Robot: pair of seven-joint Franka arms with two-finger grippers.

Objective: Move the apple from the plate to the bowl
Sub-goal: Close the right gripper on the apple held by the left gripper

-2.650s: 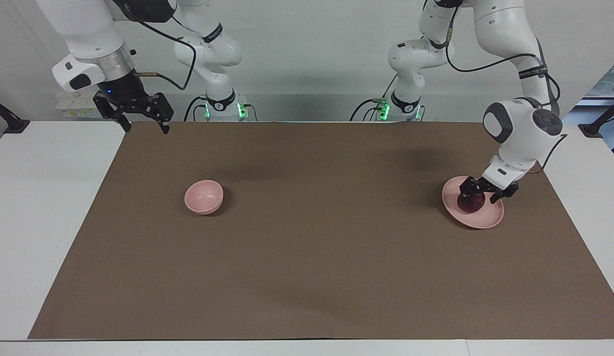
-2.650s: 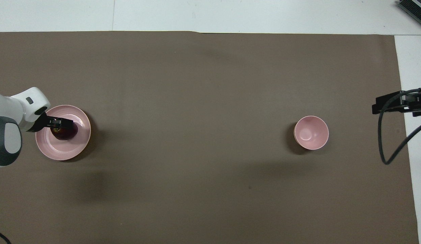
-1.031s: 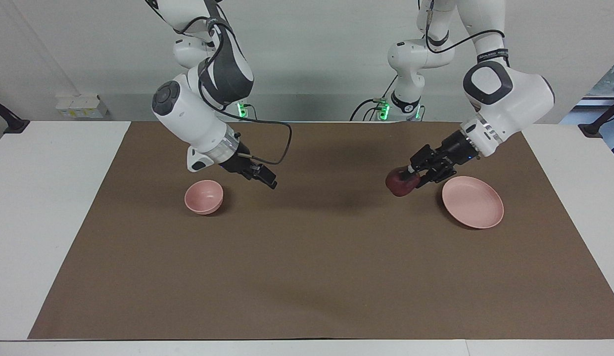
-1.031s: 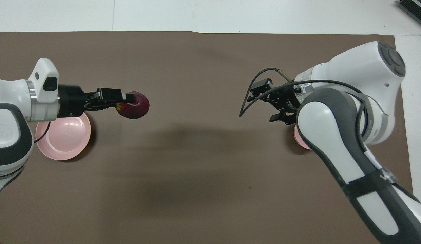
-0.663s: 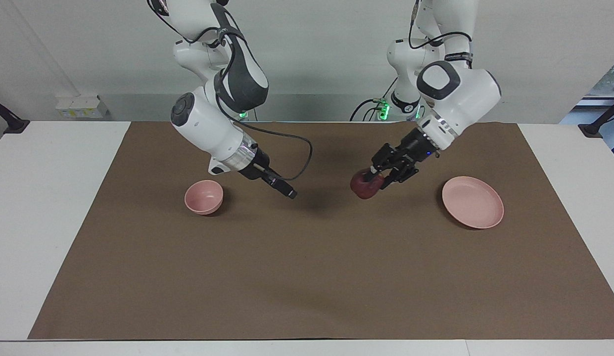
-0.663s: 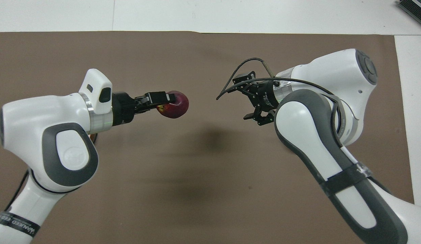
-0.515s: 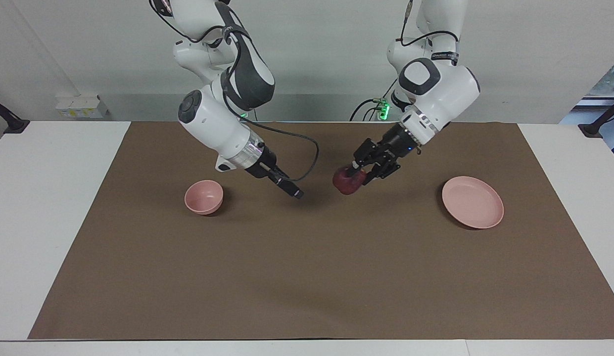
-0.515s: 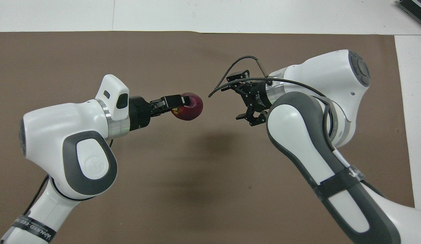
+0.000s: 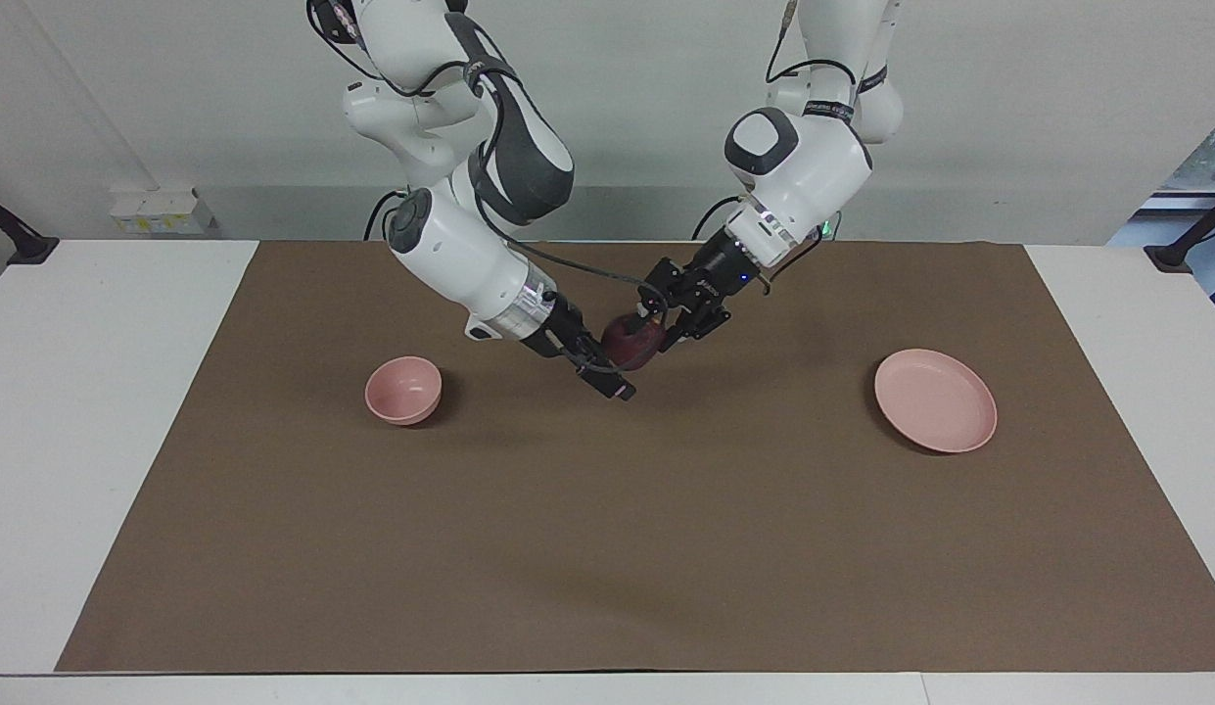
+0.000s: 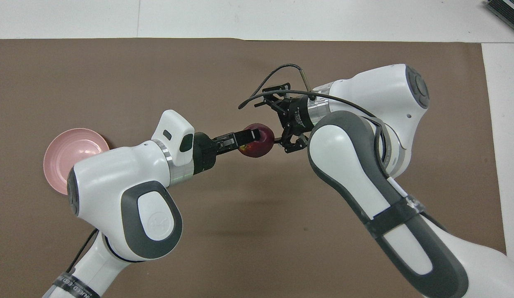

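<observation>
The dark red apple (image 9: 634,341) hangs in the air over the middle of the brown mat; it also shows in the overhead view (image 10: 257,135). My left gripper (image 9: 652,327) (image 10: 252,136) is shut on it, reaching in from the plate's end. My right gripper (image 9: 617,368) (image 10: 277,122) is open, with its fingers close to the apple. The pale pink plate (image 9: 935,399) (image 10: 66,151) lies bare toward the left arm's end. The small pink bowl (image 9: 403,389) stands toward the right arm's end; in the overhead view the right arm hides it.
A brown mat (image 9: 607,548) covers most of the white table (image 9: 88,411). Both arms stretch low across the middle of the mat, and a black cable (image 10: 277,72) loops off the right wrist.
The left gripper lifted the apple off the plate and carried it to mid-table. The right arm swung in from the table's edge, and its open fingers are now close to the apple.
</observation>
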